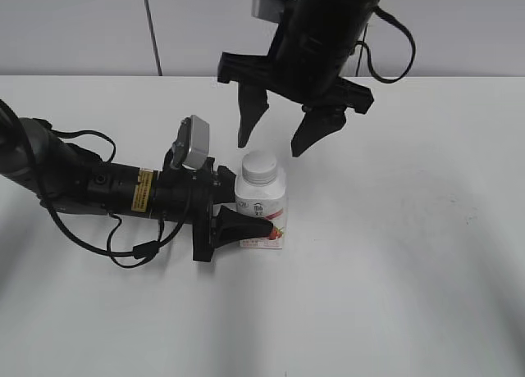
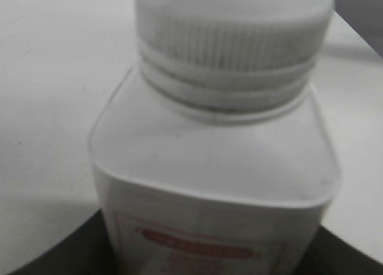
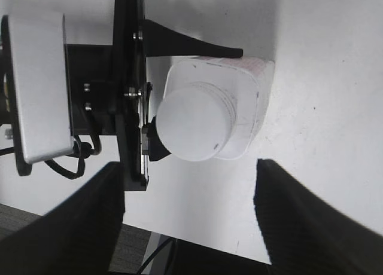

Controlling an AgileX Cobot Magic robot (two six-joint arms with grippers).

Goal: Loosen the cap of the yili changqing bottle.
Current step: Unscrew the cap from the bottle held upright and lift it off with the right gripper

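The yili changqing bottle (image 1: pixel 264 213) stands upright on the white table, white with a pink-red label low on its front. Its white ribbed cap (image 1: pixel 261 167) sits on the neck. My left gripper (image 1: pixel 246 221) lies low on the table and is shut on the bottle's body. The left wrist view shows the bottle (image 2: pixel 209 173) and cap (image 2: pixel 230 30) very close, my dark fingers at both lower corners. My right gripper (image 1: pixel 279 131) hangs open above and behind the cap, not touching it. From above, the right wrist view shows the cap (image 3: pixel 194 122), the bottle (image 3: pixel 248 101) and my open fingers (image 3: pixel 188 221).
The left arm (image 1: pixel 98 184) with its cables lies across the table's left side. The left wrist camera (image 3: pixel 39 86) shows beside the bottle. A grey wall stands behind the table's far edge (image 1: pixel 459 75).
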